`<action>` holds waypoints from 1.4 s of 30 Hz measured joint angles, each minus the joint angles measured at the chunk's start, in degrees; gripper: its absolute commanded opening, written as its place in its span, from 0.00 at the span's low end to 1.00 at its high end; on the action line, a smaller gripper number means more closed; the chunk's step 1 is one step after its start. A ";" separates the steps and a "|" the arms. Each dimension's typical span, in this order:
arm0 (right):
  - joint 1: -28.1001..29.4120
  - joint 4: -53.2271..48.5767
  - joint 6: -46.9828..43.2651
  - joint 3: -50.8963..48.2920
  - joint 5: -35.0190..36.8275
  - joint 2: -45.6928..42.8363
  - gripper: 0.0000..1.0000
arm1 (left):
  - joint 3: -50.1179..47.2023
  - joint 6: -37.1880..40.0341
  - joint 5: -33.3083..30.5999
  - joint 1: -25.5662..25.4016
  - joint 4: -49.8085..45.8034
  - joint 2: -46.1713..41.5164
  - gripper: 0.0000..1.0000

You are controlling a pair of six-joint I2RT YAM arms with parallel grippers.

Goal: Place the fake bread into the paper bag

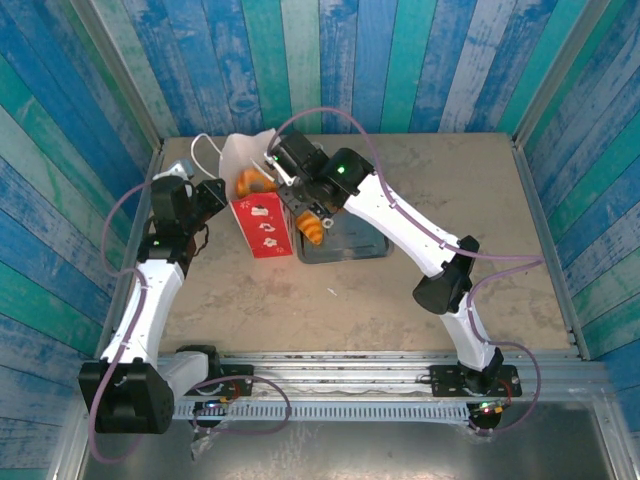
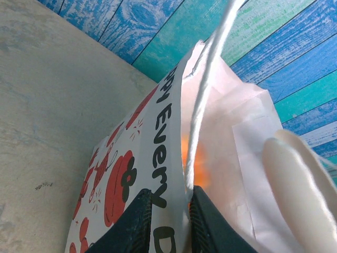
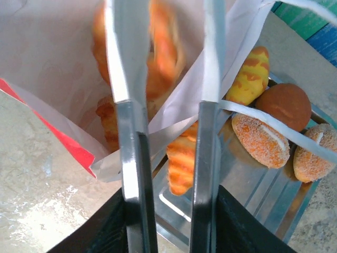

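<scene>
The paper bag, white with a red printed lower part, stands upright left of the tray. My left gripper is shut on the bag's rim, with a cord handle running up beside it. My right gripper hangs over the bag's mouth with its jaws apart. A blurred golden pastry sits loose between its fingers, inside the bag. Another pastry lies lower in the bag. A croissant, a yellow striped roll, a brown bun and two sugared rolls lie on the tray.
The grey metal tray sits right of the bag, under my right arm. Blue plank walls close the table on three sides. A white handle strip of the bag crosses over the tray.
</scene>
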 measured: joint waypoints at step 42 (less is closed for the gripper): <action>-7.50 2.97 2.23 -23.37 -2.16 -30.05 0.52 | 0.50 1.88 1.46 0.00 -3.98 -11.76 0.88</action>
